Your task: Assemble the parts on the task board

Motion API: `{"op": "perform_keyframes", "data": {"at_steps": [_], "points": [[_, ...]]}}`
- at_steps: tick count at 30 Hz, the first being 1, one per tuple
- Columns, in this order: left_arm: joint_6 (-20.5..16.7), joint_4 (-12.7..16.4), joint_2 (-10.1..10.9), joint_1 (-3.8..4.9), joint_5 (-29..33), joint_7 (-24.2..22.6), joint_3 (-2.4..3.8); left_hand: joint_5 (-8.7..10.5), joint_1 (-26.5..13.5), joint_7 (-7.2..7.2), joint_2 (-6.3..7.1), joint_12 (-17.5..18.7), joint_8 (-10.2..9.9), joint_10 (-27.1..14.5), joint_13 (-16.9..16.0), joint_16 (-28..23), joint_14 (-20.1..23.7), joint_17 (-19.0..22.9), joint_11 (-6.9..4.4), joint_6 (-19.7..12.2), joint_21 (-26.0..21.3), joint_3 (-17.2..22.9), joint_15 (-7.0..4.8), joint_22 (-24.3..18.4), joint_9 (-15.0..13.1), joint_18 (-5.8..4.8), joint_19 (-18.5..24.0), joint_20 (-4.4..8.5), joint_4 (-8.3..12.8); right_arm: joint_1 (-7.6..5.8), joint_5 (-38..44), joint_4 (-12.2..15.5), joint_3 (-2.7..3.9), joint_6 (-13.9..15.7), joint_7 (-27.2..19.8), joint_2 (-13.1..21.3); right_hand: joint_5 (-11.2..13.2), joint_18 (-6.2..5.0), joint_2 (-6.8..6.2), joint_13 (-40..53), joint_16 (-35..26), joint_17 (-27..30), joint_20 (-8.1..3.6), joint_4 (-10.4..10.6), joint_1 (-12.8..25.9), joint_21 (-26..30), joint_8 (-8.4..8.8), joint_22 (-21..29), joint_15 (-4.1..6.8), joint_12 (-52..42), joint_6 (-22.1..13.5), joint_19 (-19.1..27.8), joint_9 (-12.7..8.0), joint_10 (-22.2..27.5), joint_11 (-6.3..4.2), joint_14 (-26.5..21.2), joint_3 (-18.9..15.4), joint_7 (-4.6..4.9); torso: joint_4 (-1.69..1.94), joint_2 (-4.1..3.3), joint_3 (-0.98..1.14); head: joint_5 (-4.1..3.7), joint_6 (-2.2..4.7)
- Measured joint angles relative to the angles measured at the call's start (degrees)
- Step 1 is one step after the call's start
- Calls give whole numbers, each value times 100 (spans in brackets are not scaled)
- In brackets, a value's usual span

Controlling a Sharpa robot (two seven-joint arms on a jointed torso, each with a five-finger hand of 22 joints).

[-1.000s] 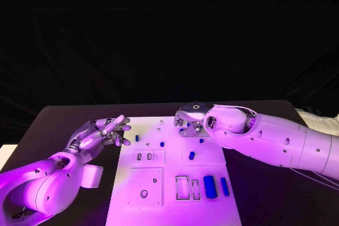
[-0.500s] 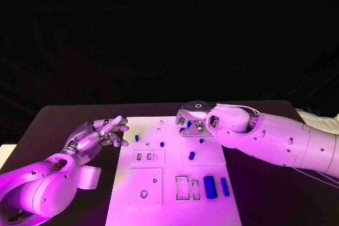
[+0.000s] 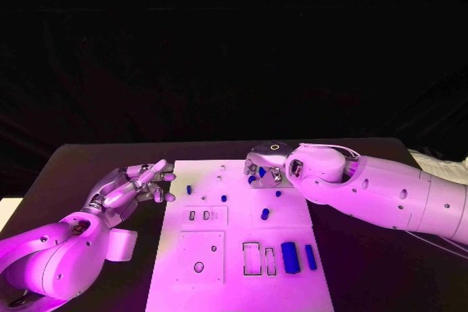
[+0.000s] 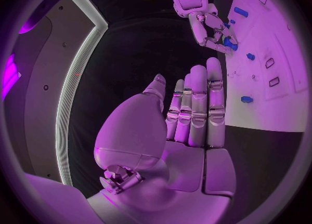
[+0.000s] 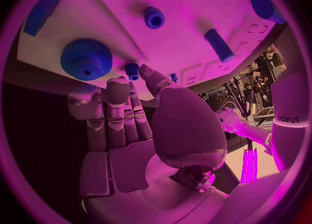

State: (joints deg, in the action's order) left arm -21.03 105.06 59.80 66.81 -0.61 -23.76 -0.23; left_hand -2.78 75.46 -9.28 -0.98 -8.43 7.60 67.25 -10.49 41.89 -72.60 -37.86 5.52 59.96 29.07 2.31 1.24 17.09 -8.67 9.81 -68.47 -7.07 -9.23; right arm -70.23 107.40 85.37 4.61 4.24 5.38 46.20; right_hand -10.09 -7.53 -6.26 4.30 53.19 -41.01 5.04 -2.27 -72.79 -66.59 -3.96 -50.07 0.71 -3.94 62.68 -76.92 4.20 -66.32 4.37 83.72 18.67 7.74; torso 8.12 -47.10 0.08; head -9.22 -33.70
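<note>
Head view: task board (image 3: 244, 258) mid-table, blue parts (image 3: 289, 257) loose on it; left hand (image 3: 136, 185) beside its left edge, fingers apart, holding nothing. Right hand (image 3: 262, 170) over the far end, grip unclear. Right wrist view: blue gear (image 5: 86, 59) near the fingertips (image 5: 118, 86).

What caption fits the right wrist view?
Right hand hovering by the task board, fingers near a blue gear.

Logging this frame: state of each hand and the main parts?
Left hand: open, fingers straight, beside the board, holding nothing.
Right hand: over the board's far end by the gear; hold unclear.
Gear: on the board, flat.
Large cylinder: lying flat near the slots.
Slots: empty.
</note>
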Motion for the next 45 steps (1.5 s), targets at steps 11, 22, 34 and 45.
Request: {"op": "perform_keyframes", "data": {"at_steps": [11,22,34,45], "points": [[0,-4,2,0,2,9,0,0,38,0,-38,0,-22,0,-5,0,0,-15,0,0,0,0,0,14,1,0,0,0,0,2,1,-43,0,-101,17,2,0,0,37,-3,87,-77,0,40,-85,-84,0,-98,0,0,68,0,8,-70,-20,0,191,-8,30,-5,-8,-34,-14],[0,-10,6,1,4,20,0,0,38,0,-38,0,-21,0,-5,0,0,-24,0,0,25,22,0,23,2,-1,0,0,22,-1,5,-51,5,-140,17,8,145,-1,94,-18,227,-190,-24,102,-163,-199,-23,-232,22,1,251,-25,39,-280,-69,22,453,-67,48,-9,-16,-48,-22],[0,-44,-7,1,14,26,0,0,68,0,-68,0,-21,0,-10,0,0,-36,0,0,25,6,0,35,-4,0,20,20,39,5,-5,57,77,506,152,-6,700,-1,165,24,418,-388,-73,12,-365,-353,-117,-451,84,11,478,-74,103,-501,-94,41,807,-111,69,-17,-17,-79,-17],[0,-82,-99,1,26,35,0,0,68,0,-68,26,-41,0,-9,0,41,-45,0,0,44,23,-1,46,-3,-1,41,-1,55,-9,-56,-60,109,1119,349,-327,723,-1,136,-5,418,-400,-73,-11,-394,-376,-121,-472,84,11,478,-74,170,-501,-94,41,830,-111,87,-24,-30,-119,6]]}}
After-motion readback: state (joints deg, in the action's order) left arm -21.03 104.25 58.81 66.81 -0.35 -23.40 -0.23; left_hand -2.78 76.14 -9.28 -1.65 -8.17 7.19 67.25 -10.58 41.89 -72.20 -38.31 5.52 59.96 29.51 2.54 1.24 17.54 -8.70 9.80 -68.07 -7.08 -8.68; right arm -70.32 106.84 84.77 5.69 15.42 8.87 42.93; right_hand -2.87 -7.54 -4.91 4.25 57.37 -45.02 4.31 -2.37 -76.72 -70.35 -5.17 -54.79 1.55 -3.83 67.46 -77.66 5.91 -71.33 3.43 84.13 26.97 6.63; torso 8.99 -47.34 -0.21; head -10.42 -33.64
